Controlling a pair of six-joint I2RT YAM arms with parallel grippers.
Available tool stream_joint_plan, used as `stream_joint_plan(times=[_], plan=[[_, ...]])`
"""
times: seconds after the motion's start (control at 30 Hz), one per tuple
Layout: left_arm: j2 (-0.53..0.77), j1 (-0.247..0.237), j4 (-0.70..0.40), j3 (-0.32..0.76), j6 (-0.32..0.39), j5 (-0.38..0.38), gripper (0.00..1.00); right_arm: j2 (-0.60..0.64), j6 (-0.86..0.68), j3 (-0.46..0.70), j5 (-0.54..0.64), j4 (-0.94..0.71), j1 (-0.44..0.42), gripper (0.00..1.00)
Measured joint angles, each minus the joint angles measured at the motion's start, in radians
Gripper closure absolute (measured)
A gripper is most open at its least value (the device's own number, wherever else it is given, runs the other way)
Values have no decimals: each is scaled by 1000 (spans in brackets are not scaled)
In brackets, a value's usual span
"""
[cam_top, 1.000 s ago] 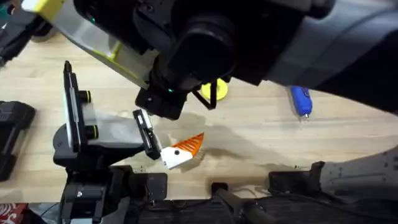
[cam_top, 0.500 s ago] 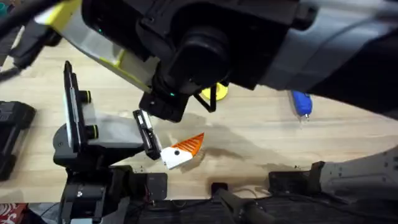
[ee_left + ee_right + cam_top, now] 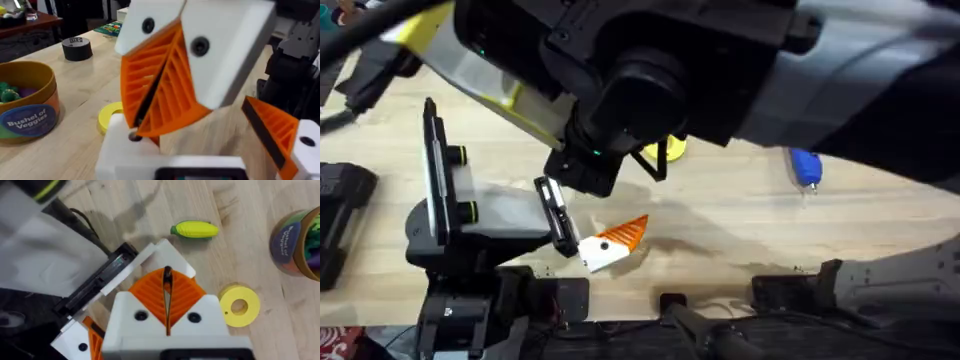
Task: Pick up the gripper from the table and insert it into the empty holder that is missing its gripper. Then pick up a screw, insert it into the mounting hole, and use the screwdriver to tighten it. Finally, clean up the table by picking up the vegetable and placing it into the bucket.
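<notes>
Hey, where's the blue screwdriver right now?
In the overhead view the screwdriver lies on the table's right side, apart to the right of the yellow disc.

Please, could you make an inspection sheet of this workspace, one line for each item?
Surface: the table, light wood grain.
Job's things: the vegetable lies flat; the bucket stands upright with toys inside; the screwdriver lies apart; the holder has its tip in; screw: apparently in the right gripper.
Clutter: yellow disc, black tape roll.
Grippers: right gripper shut, apparently on the screw, a dark edge between its pads; left gripper open.
Cables: black cable on the table.
Surroundings: dark furniture behind.
</notes>
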Motion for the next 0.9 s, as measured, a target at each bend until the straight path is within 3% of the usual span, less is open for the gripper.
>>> stream_joint_plan(times=[0.9], plan=[[0,0,0,0,0,0,15,0,0,-2,0,18,0,996]])
